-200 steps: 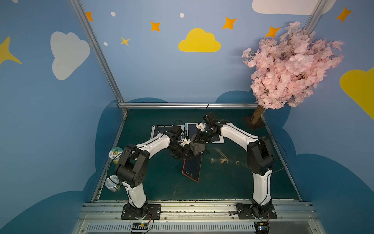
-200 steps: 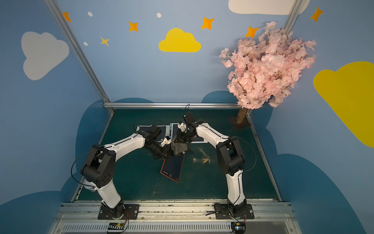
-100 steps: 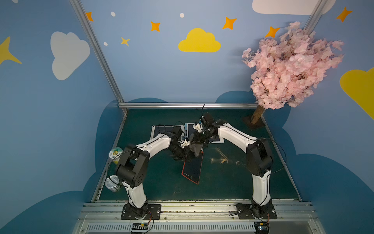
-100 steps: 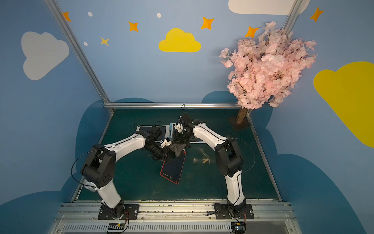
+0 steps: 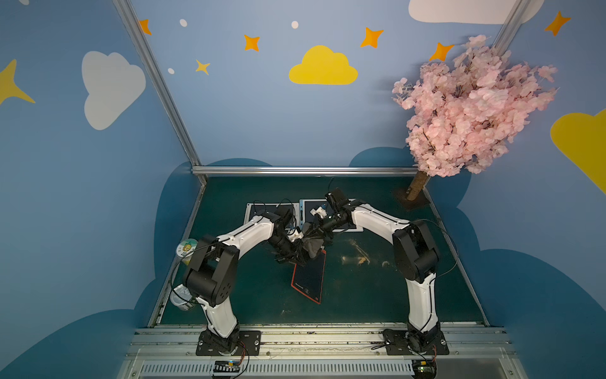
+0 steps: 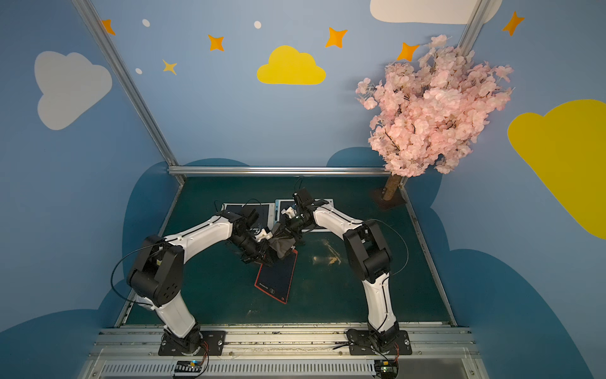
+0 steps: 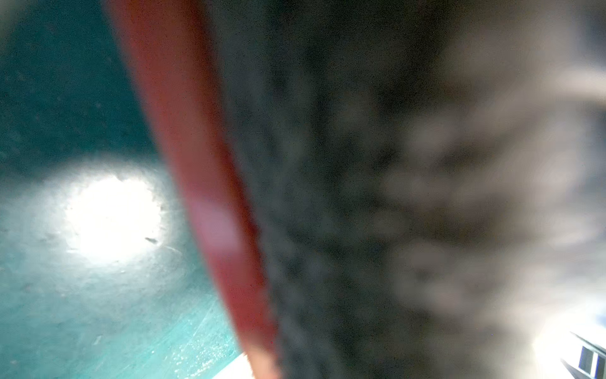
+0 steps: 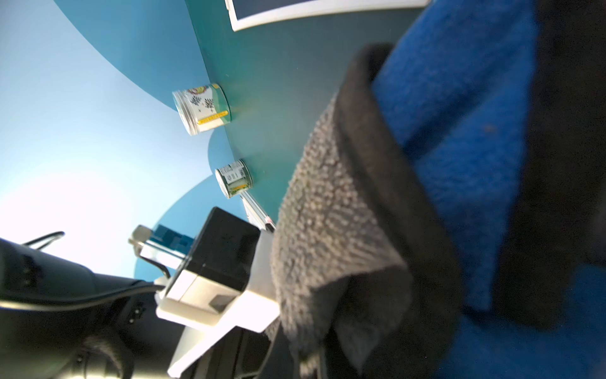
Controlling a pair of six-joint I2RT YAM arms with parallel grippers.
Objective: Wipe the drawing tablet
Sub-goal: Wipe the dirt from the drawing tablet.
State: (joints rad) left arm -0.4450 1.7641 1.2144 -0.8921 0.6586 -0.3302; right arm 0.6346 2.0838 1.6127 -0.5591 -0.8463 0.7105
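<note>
The drawing tablet (image 5: 310,279), dark screen in a red frame, lies slanted mid-table in both top views (image 6: 275,277). A grey cloth (image 5: 311,246) is bunched on its far end, with my right gripper (image 5: 313,234) shut on it from behind. The right wrist view shows the cloth (image 8: 328,213) hanging close in front of the camera. My left gripper (image 5: 295,254) is shut at the tablet's far left corner and seems to pinch the red edge. The left wrist view is blurred, showing the red frame (image 7: 196,164), the cloth (image 7: 475,180) and some of the mat.
Two white-framed tablets (image 5: 255,213) (image 5: 306,216) lie at the back, partly under the arms. Two cans (image 5: 187,249) (image 5: 181,297) stand at the left edge. A pink tree's trunk (image 5: 414,193) rises at the back right. A pale stain (image 5: 357,254) marks the mat right of the tablet.
The right gripper and the cloth have slid a little to the left and nearer over the tablet's far end. The left arm has barely moved.
</note>
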